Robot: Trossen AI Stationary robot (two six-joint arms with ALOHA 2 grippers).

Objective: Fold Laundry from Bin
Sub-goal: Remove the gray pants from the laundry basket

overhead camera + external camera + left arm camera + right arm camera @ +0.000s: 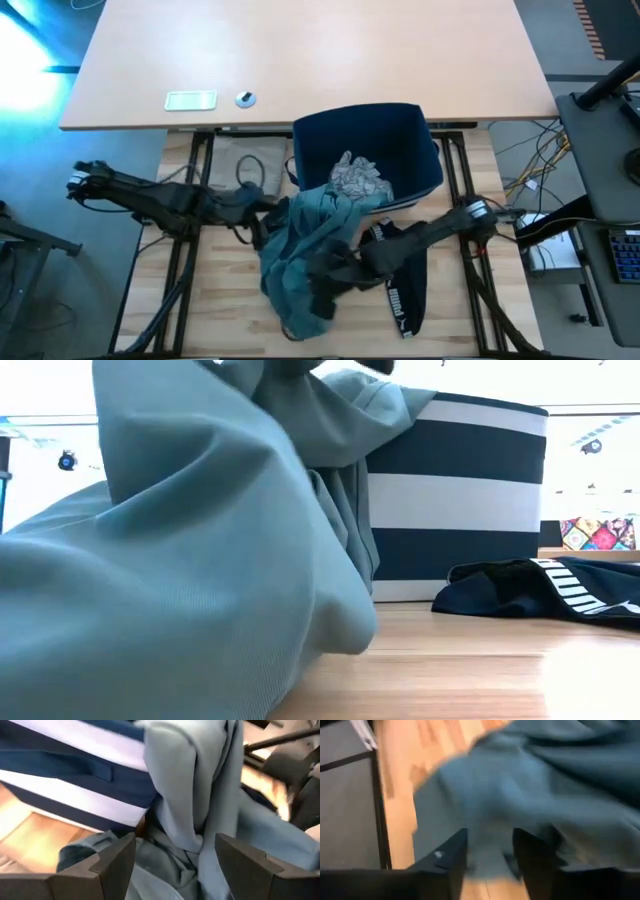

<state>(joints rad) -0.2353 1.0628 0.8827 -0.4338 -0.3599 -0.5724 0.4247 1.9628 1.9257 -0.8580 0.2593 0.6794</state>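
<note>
A wooden table (440, 320) seen from above holds a navy fabric bin (405, 125) with white stripes, and both dark robot arms reach toward a large teal-green garment (300, 250) that hangs out of the bin's front edge and spills in a crumpled heap onto the wood. The left gripper (175, 857) sits at the bin's striped front wall with its two fingers (112, 862) spread apart, and a hanging fold of the teal cloth drapes between them, not yet pinched. The right gripper (487, 852) is well above the table, over the heap's lower part, its fingers half open, with teal cloth in the gap between them; whether they truly clamp it cannot be told. A navy garment with white lettering (405, 290) lies flat on the table just beyond the right gripper, on the side away from the left arm. A grey patterned piece (360, 180) remains inside the bin, above both sets of fingers. A beige cloth (245, 160) lies on the table beside the bin, near the left arm. Judging by this layout, the task appears to be at an early stage: some garments are out of the bin, but the teal one needs spreading flat first, and the grey piece has yet to come out.
</note>
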